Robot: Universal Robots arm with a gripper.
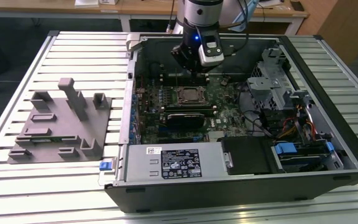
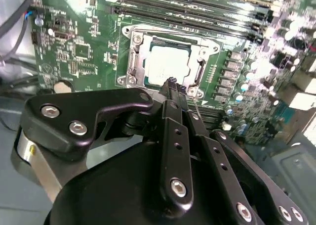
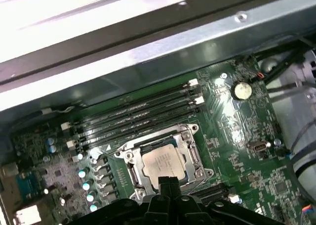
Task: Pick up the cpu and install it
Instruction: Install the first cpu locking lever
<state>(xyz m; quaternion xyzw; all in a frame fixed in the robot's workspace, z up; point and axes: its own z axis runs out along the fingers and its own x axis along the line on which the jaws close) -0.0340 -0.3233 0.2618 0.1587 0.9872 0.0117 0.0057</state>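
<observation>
since the chip point(image 2: 168, 62) already sits flat in its socket point(image 3: 165, 160) on the green board, the gripper point(image 2: 170, 84) hangs just above, fingers pressed together, holding nothing; dropping could scratch it.

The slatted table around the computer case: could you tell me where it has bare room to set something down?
The slatted table is bare behind the grey fixture block and in front of it, toward the case. Inside the case it is crowded: gripper over the motherboard, drive cage, cables.
</observation>
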